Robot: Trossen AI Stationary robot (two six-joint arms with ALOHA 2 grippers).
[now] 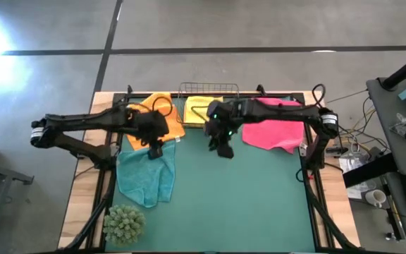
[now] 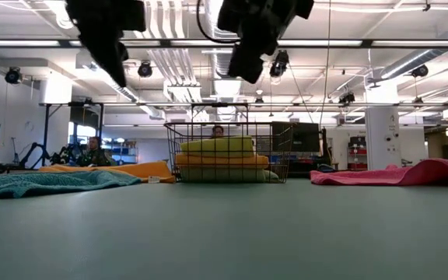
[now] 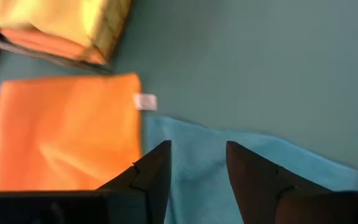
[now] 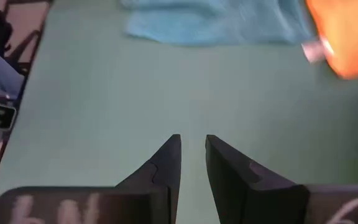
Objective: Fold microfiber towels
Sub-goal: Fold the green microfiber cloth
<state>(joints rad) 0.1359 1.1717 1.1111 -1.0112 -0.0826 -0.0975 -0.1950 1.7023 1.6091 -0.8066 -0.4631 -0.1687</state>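
Spiky green plant ball [image 1: 124, 224] nearest, rumpled fuzzy teal towel [image 1: 145, 176] beneath parted left gripper [image 1: 154, 151], right gripper [image 1: 223, 149] narrowly apart.

teal towel [image 1: 145, 178]: fuzzy cloth | wire basket [image 2: 225, 152]: metal (probably) | table mat [image 1: 245, 204]: matt, smooth

no readable text; white tag [image 3: 145, 102] on orange towel [image 3: 67, 134] illegible.

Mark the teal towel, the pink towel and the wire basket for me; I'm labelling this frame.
teal towel [image 1: 145, 176]: high view, middle of the cloth.
pink towel [image 1: 277, 130]: high view, centre of the cloth.
wire basket [image 2: 171, 152]: low view, left side wall of the wire frame.
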